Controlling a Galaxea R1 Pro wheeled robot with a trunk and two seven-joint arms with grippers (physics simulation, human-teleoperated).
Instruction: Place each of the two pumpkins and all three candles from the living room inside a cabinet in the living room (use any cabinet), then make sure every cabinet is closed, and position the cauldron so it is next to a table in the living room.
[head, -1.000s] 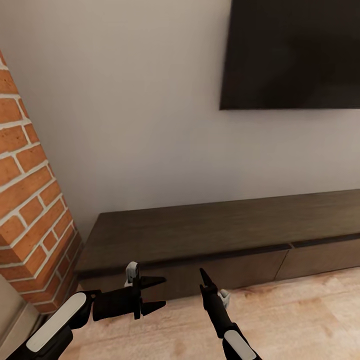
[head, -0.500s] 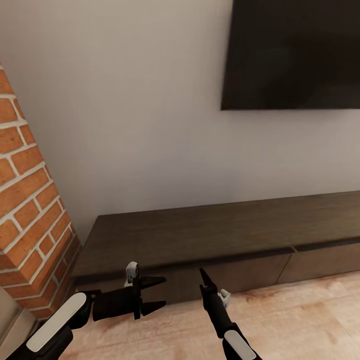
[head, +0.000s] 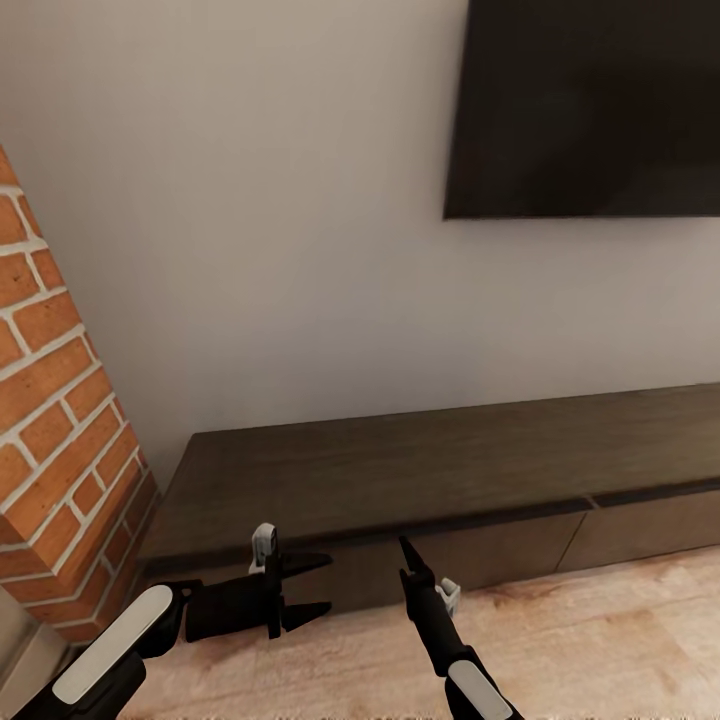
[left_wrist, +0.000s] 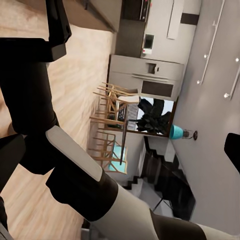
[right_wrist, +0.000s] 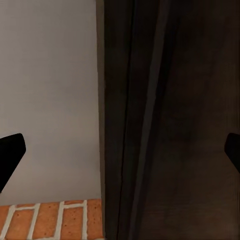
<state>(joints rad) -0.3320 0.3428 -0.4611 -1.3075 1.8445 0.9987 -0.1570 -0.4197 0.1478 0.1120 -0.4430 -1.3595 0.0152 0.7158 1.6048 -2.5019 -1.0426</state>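
Observation:
The long, low dark-brown cabinet (head: 400, 470) runs along the grey wall, its flat fronts standing flush, with nothing on its top. My left gripper (head: 315, 585) hangs open and empty just in front of its left end. My right gripper (head: 407, 552) is beside it, pointing at the cabinet front. In the right wrist view the cabinet (right_wrist: 175, 125) is close ahead, and the right gripper (right_wrist: 120, 150) is open, its fingertips wide apart with nothing between them. The pumpkins, candles and cauldron are out of view.
A red brick column (head: 60, 430) stands at the left, close to the cabinet's end. A dark TV screen (head: 590, 100) hangs on the wall above. Wood floor (head: 600, 640) lies before the cabinet. The left wrist view looks back at wooden dining chairs (left_wrist: 112, 120) and a kitchen.
The whole head view has drifted a little, with the brick column sliding left: the camera moved. Both grippers hold the same pose.

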